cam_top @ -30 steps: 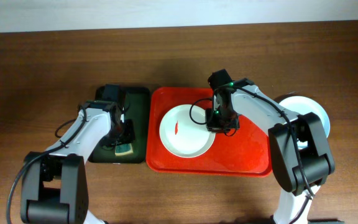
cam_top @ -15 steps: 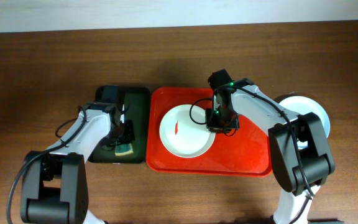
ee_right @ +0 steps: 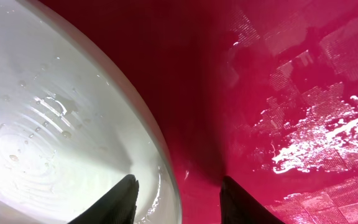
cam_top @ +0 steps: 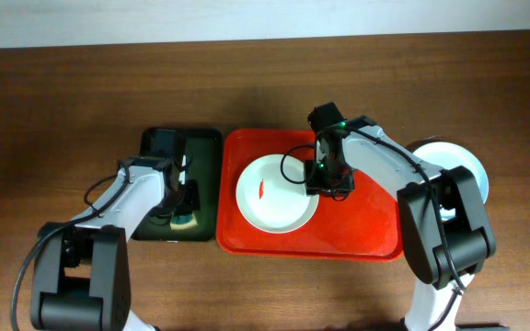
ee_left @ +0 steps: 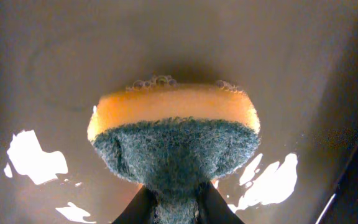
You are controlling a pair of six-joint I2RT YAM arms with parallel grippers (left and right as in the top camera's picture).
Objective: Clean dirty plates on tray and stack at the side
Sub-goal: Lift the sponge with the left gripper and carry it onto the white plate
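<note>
The white plate (cam_top: 270, 198) lies on the red tray (cam_top: 366, 230), left of its middle. The right pincer (ee_right: 180, 194) stands released astride the plate's rim. Just left of the red tray, the left pincer (ee_left: 174, 208) is grasping a sponge (ee_left: 173, 124).

The left arm (cam_top: 127, 193) and right arm (cam_top: 385, 164) wear white shells over black joints; black cables (cam_top: 293, 165) loop behind the dark fingers (ee_right: 114, 202).
</note>
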